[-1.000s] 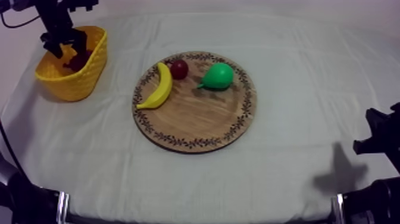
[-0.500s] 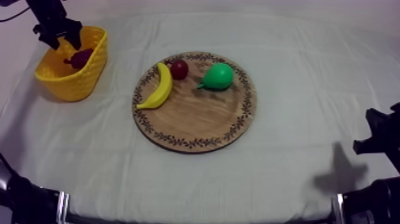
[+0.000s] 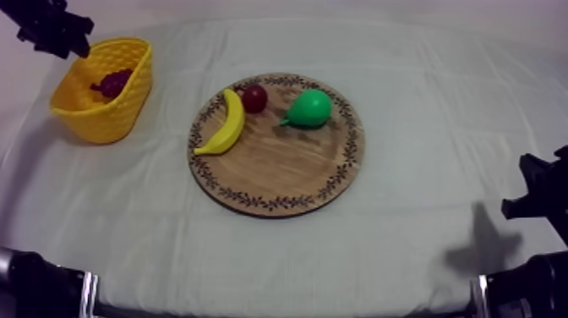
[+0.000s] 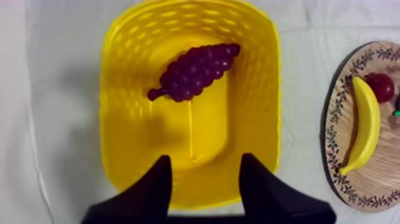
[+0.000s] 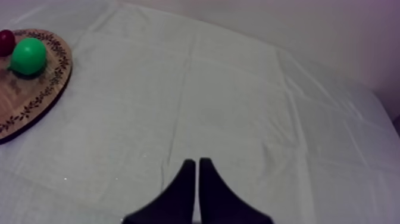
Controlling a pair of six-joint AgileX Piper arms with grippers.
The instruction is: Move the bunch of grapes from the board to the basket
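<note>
Fruit on the wooden board [image 3: 279, 169] numbers three: banana [image 3: 225, 123], pear [image 3: 309, 108], small red fruit [image 3: 254, 98]. One bunch of grapes [image 4: 195, 71] lies in the yellow basket [image 4: 125, 137]. Left tool [image 4: 205, 158] is open and right tool [image 5: 197, 161] closed, both empty.

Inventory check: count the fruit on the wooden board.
3: the banana by the left rim of the wooden board, the small red fruit at the banana's far tip, the pear further right. None looks hidden.

The surface [image 3: 406, 254] lies under a creased grey-white cloth [image 3: 439, 93]. Directly on it stand a yellow basket [image 3: 108, 118] at the far left and a round wooden board [image 3: 279, 173] with a patterned rim near the middle, well apart.
</note>
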